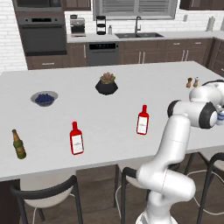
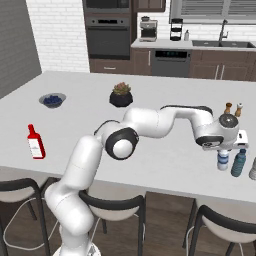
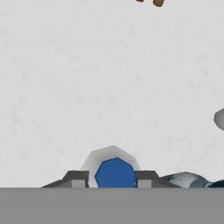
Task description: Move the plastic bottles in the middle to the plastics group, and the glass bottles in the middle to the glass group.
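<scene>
Gripper [image 3: 115, 180] on the clear plastic bottle [image 2: 223, 160]

I see both fingers clamped against its sides, the blue-teal bottle [image 2: 239, 162] standing just beside on the counter [image 2: 165, 150].

Bright, even rendered light, faint soft shadows, slightly coarse low-resolution pictures, no glare.

My gripper [image 2: 223, 149] hides neck of clear bottle [image 2: 223, 161] in right base view; contact itself hidden. Hand view: bottle cut off at bottom edge, blue top [image 3: 115, 173] between my fingertips [image 3: 77, 180]. Far-right grey thing [image 2: 253, 169] cropped by edge (bottle? cannot tell). Shakers [image 1: 192, 82] too small to read.
</scene>
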Motion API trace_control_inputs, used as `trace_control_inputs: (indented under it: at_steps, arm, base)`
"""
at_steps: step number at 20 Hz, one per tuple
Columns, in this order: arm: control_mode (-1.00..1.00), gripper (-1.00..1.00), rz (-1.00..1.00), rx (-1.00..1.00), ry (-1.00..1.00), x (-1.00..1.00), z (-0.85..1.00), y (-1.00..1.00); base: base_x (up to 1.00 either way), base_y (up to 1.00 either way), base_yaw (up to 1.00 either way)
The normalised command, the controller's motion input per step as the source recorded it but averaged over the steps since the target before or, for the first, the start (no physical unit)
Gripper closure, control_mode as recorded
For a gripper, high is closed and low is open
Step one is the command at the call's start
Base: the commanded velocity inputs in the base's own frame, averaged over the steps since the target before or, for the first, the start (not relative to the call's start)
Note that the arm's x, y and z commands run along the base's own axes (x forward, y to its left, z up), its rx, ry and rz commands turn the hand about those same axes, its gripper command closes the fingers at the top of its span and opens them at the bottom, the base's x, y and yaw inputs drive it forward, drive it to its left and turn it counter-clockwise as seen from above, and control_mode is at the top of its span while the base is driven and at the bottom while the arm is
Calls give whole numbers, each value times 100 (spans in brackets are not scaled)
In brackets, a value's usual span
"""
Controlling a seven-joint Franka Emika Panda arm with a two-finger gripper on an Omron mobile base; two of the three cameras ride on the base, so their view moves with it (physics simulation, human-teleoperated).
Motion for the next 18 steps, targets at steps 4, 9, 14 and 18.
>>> trace_control_inputs:
  at_steps: [4,9,14,18]
  arm:
    - [-100,100,0,0,1,-22,-3,0]
    - [-100,100,0,0,1,0,-5,4]
    - [-100,100,0,0,2,0,-6,13]
    - [-100,100,0,1,1,0,-1,3]
  base:
    - [0,0,0]
    - [0,0,0]
    - [0,0,0]
    - [0,0,0]
